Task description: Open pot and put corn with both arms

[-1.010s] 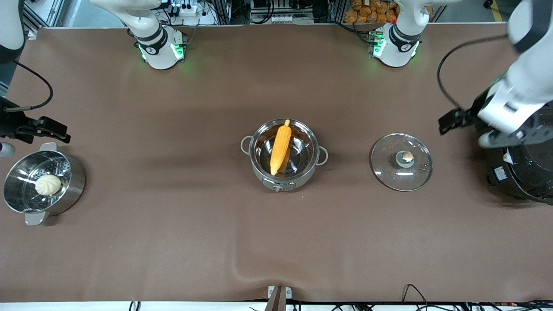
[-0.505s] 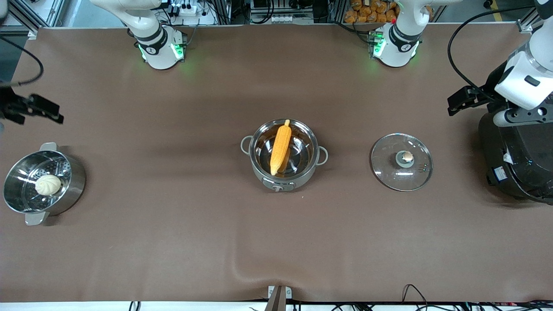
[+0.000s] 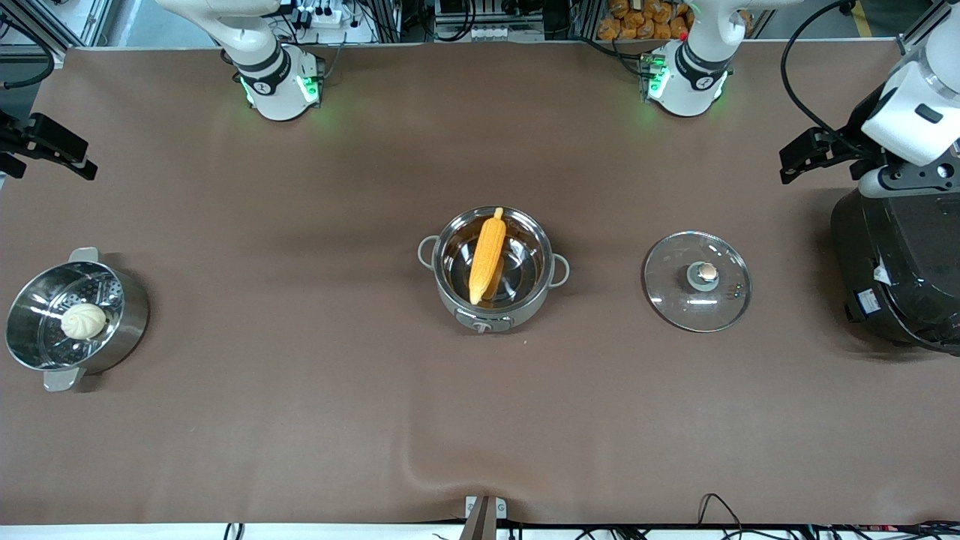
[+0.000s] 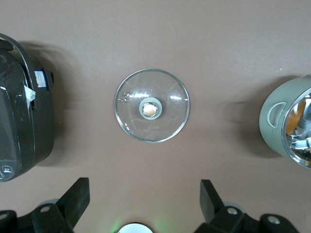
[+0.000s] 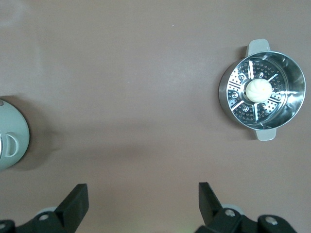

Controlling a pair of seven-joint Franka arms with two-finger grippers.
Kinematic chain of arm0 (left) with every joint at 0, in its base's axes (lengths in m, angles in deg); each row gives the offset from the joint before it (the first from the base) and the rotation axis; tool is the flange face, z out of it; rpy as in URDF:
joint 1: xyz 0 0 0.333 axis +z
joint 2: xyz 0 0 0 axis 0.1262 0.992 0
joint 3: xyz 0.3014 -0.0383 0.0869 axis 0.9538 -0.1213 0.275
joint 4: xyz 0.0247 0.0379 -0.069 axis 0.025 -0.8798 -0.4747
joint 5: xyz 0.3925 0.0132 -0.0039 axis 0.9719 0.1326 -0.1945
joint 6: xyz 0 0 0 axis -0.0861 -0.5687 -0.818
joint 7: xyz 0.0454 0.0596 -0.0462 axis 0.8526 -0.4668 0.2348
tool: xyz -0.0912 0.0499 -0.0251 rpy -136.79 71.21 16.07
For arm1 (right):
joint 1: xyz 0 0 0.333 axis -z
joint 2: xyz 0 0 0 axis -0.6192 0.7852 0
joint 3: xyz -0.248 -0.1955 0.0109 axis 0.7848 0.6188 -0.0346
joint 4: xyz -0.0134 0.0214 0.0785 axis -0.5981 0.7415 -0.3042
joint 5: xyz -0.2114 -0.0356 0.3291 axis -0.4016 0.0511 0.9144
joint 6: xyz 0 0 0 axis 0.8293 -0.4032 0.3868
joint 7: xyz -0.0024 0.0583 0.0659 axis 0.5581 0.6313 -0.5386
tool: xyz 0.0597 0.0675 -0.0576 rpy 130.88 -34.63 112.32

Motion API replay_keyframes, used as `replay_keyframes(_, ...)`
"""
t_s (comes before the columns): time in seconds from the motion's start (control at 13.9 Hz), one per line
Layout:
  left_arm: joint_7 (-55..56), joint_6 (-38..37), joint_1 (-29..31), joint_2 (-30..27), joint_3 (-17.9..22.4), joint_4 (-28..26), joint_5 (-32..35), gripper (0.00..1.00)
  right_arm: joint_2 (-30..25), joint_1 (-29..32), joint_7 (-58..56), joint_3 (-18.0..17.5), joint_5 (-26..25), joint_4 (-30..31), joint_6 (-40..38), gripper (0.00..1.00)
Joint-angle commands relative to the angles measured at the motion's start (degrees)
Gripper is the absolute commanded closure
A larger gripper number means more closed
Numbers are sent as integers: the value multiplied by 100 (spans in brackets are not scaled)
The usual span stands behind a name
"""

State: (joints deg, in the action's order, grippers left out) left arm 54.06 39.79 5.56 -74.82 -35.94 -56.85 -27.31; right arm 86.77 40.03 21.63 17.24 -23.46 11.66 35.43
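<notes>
Front view: the corn (image 3: 487, 256) lies slantwise in the open pot (image 3: 492, 268); the glass lid (image 3: 697, 280) rests flat beside the pot, toward the left arm's end. Both jobs look finished, so a good close is a clear retreat.

Left wrist view: left gripper (image 4: 141, 206) high above the lid, fingers wide, empty.

Right wrist view: right gripper (image 5: 141, 204) spread wide, empty, over bare table between pot and steamer pot (image 5: 262, 90).

Even overhead light, soft shadows, glare on the glass lid (image 3: 697, 281).

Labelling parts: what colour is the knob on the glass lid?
Copper-tan knob on a grey base, clearest in the left wrist view.
</notes>
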Motion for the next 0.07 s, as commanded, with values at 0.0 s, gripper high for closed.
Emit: replay_keyframes(0.0,-301,-15,11,-71,256,-77,-235,0,-348,51,13,13,92,545,377,0)
